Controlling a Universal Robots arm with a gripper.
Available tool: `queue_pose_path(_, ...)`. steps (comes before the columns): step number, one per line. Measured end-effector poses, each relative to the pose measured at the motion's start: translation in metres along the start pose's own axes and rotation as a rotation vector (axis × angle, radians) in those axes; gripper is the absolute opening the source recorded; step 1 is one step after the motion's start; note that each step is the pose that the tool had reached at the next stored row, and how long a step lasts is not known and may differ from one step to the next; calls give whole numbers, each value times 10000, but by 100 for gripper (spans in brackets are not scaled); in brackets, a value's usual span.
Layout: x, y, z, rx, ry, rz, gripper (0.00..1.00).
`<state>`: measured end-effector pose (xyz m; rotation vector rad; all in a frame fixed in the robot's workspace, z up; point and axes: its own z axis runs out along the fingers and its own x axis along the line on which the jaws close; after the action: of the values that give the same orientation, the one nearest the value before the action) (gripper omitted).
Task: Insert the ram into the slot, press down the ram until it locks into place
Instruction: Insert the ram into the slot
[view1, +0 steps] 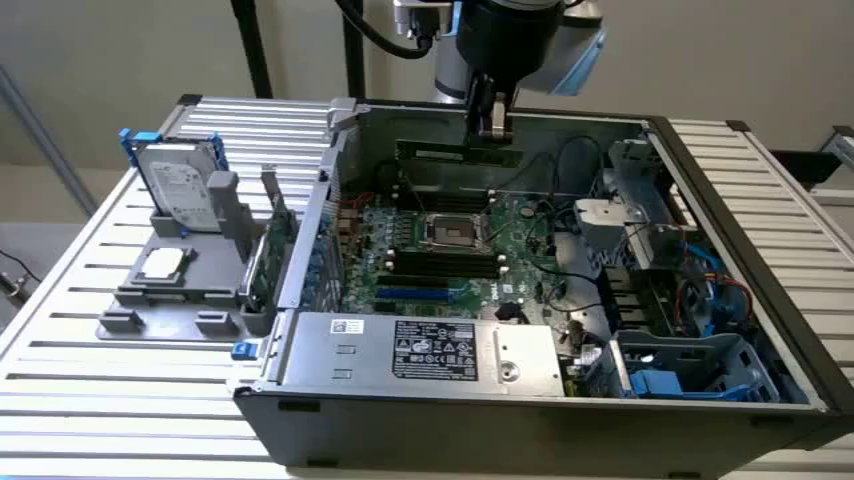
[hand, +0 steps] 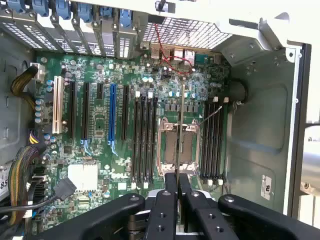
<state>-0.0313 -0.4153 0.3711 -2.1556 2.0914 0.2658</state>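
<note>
A worktop (view1: 80, 300) of pale metal slats carries everything, with a plain beige wall (view1: 107, 40) behind it and dark poles (view1: 251, 50) standing at its far edge. Toward the worktop's edge on the exterior view's left sits a grey holder (view1: 134, 295). It carries an upright hard drive (view1: 180, 190) in a blue frame, a flat processor chip (view1: 163, 263) and, on its side nearest the case, an upright green card (view1: 278, 255). Just beside the holder, across the middle of the worktop and toward the exterior view's right, lies an open computer case (view1: 534, 430) with its power supply (view1: 427, 350) along the near wall. Inside, the green board (view1: 521, 250) faces up with the processor socket (view1: 451, 232) near its middle. Long black slots run in parallel banks on either side of the socket, and a slot (view1: 434, 262) of the near bank lies between it and the shorter blue slot (view1: 414, 294). The ram (view1: 441, 153) hangs level above the far part of the board, near the case's far wall, clear of every slot. The gripper (view1: 494, 128) hangs from the arm (view1: 514, 40) and pinches the ram at its top edge. In the wrist view the gripper (hand: 177, 192) has its fingers (hand: 171, 187) pressed against the two faces of the ram (hand: 180, 130), which shows edge-on as a thin line over the socket (hand: 167, 150), between the two banks of slots
</note>
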Motion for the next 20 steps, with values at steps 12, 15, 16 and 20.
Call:
queue_pose_path(12,2,0,5,-1,-15,-1,13)
queue_pose_path(15,12,-3,54,-2,36,-1,13)
queue_pose_path(16,15,-3,69,-3,56,-2,13)
queue_pose_path(20,9,23,104,-28,221,-92,13)
